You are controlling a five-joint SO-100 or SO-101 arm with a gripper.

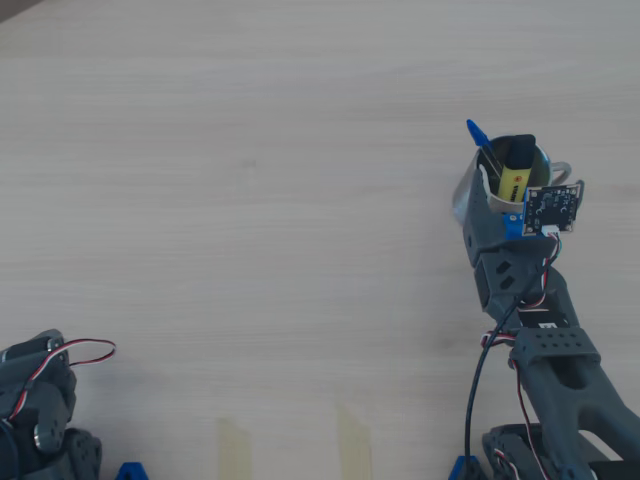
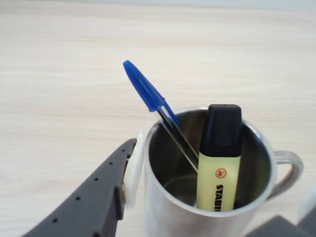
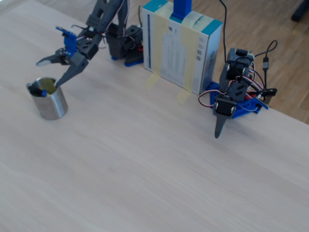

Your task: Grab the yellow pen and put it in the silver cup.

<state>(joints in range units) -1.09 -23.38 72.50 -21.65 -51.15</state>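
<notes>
1. Standing inside the silver cup (image 2: 163, 207) is the yellow pen (image 2: 218, 170), with its black cap up and leaning on the cup's side nearest the handle (image 2: 288, 170)
2. A thin blue pen (image 2: 148, 94) is in the cup too, and its blue cap pokes out over the rim, up and to the left in the wrist view
3. The gripper (image 3: 54, 72) is just above the cup in the fixed view, its two fingers are spread apart, and they hold nothing
4. In the wrist view one dark finger (image 2: 94, 202) sits right beside the cup's outer wall on the left
5. The cup stands upright on the pale wooden table (image 1: 250, 200)
6. A second small robot arm (image 3: 234, 99) stands well apart, to the right in the fixed view
7. A white and blue box (image 3: 181, 48) stands between the two arms at the back of the table
</notes>
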